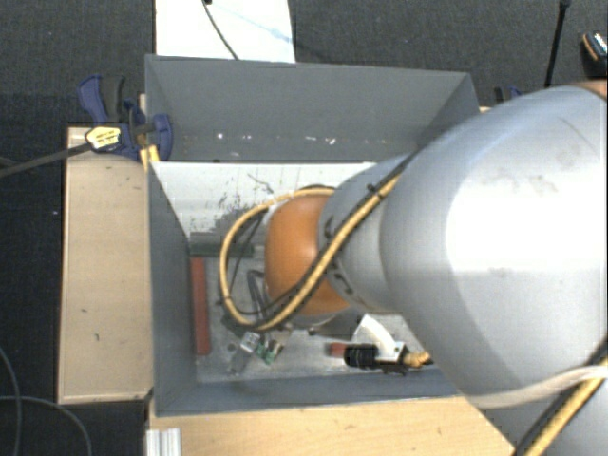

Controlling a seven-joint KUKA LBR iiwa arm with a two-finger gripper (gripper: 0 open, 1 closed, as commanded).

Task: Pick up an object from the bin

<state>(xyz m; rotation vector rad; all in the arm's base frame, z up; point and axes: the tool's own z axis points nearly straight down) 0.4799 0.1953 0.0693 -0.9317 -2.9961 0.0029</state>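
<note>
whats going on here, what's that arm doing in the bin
A robot arm reaches from the right down into a grey bin, its orange-covered wrist low over the floor. Loose things lie around it: a red stick along the left wall, a small green piece and a black pen near the front. Whether it has hold of anything can't be told.

Arm [494,245] deep in grey bin [304,112], red bar [199,307] left, black tube [365,356] front
</note>
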